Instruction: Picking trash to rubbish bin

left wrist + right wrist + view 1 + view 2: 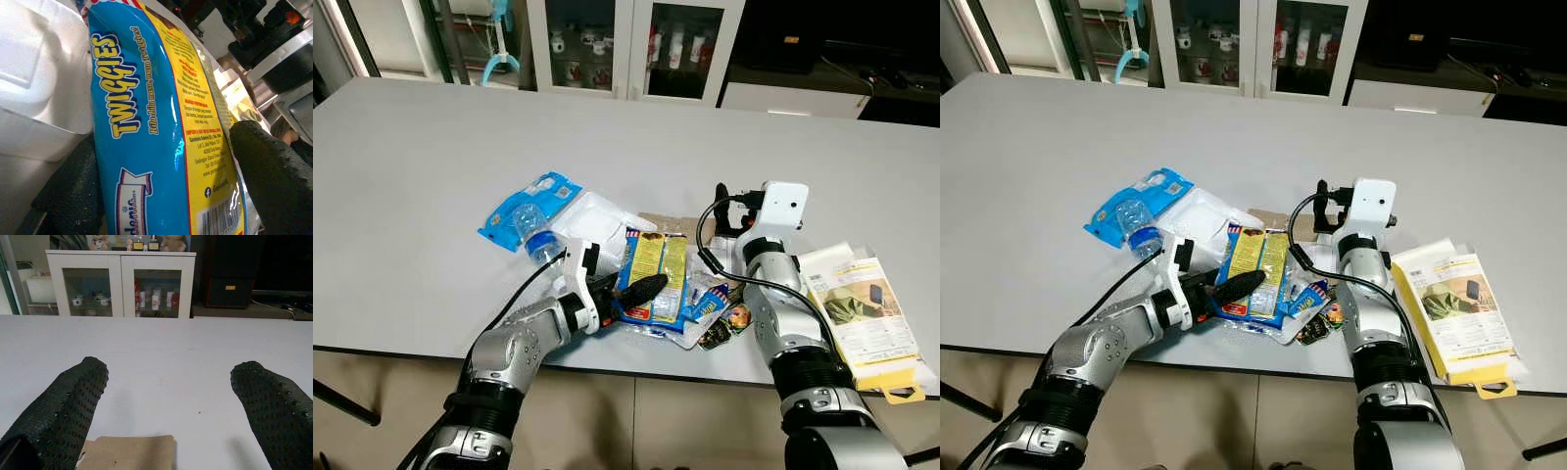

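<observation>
A heap of trash lies near the table's front edge. On top of it is a blue and yellow Twiggies packet (654, 274). My left gripper (644, 287) is open around that packet; in the left wrist view the packet (161, 122) sits between the two black fingers (274, 171). Under and beside it are a white plastic tray (597, 220), a clear bottle with a blue cap (534, 235) on a blue wrapper (519, 211), and small snack wrappers (717, 305). My right gripper (168, 377) hovers open over a brown card (129, 450), just behind the heap.
A yellow boxed package in plastic (862, 311) lies at the right, close to the grey table's (431, 176) front edge. A glass-fronted white cabinet (122, 284) stands beyond the far side, with a dark cabinet beside it. The far and left parts of the tabletop are bare.
</observation>
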Available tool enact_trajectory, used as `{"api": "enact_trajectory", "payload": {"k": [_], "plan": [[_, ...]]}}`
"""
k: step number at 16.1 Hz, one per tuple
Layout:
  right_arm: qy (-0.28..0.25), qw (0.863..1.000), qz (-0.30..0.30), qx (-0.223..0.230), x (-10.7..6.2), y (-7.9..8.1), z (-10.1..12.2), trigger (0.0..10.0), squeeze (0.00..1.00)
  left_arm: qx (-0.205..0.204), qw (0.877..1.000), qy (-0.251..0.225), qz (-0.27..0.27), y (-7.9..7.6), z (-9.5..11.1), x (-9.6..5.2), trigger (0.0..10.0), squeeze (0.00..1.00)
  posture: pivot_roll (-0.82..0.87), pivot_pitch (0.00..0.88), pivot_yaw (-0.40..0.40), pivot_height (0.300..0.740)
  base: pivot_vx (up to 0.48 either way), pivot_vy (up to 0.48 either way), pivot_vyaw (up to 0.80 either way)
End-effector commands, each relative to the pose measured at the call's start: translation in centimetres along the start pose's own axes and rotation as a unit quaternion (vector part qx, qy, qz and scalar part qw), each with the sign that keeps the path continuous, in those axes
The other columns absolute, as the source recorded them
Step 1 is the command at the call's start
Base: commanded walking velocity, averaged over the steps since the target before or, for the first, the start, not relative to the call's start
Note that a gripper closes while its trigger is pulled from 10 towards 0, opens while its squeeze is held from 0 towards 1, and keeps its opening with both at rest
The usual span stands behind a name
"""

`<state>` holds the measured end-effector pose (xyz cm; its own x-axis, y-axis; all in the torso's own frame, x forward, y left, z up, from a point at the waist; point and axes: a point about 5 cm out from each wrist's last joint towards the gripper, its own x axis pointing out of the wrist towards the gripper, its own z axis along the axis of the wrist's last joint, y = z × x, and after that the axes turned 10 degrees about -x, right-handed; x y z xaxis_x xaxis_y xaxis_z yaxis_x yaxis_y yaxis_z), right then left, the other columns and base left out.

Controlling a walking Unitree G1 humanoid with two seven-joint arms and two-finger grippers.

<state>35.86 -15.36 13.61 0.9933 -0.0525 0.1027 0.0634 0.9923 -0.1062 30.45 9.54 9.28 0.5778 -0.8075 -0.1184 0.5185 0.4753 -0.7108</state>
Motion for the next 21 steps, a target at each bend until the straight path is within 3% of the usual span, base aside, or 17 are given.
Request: {"api": "enact_trajectory", "payload": {"k": [1,6,14,16,17,18,19,21], "plan": [[-0.004,1.000,0.002,0.002,0.0,0.0,0.2,10.0,0.00,0.004,1.000,-0.006,0.010,0.3,0.2,-0.3,0.0,0.00,-0.01,0.047,-0.057,0.740,0.000,0.000,0.00],[-0.003,1.000,0.008,0.003,0.1,0.3,0.2,10.0,0.00,0.015,1.000,-0.014,0.022,0.7,0.4,-1.1,0.0,0.00,0.00,0.048,-0.062,0.740,0.000,0.000,0.00],[-0.002,1.000,0.012,0.007,0.1,0.4,0.1,10.0,0.00,0.050,0.998,-0.030,0.016,-0.1,1.6,-1.0,0.0,0.00,0.00,0.047,-0.060,0.740,0.000,0.000,0.00],[-0.001,0.999,0.047,0.018,0.0,0.9,0.1,10.0,0.00,0.052,0.998,-0.028,0.017,-0.1,1.6,-1.0,0.0,0.00,0.00,0.047,-0.061,0.740,0.000,0.000,0.00],[0.004,0.991,0.133,0.021,-0.5,2.2,-0.1,10.0,0.00,0.053,0.998,-0.027,0.018,-0.2,1.5,-1.0,0.0,0.00,0.00,0.047,-0.061,0.740,0.000,0.000,0.00],[0.004,0.986,0.165,0.021,-0.7,2.7,-0.2,10.0,0.00,0.053,0.998,-0.026,0.018,-0.2,1.5,-1.0,0.0,0.00,0.00,0.047,-0.061,0.740,0.000,0.000,0.00],[0.016,0.968,0.250,0.028,-1.7,3.8,-0.5,10.0,0.00,0.053,0.998,-0.026,0.019,-0.1,1.4,-1.0,0.0,0.00,0.00,0.046,-0.061,0.740,0.000,0.000,0.00],[0.023,0.954,0.300,0.009,-2.6,4.1,-1.0,10.0,0.00,0.052,0.998,-0.025,0.018,-0.2,1.3,-1.0,0.0,0.00,0.00,0.048,-0.063,0.740,0.000,0.000,0.00]]}}
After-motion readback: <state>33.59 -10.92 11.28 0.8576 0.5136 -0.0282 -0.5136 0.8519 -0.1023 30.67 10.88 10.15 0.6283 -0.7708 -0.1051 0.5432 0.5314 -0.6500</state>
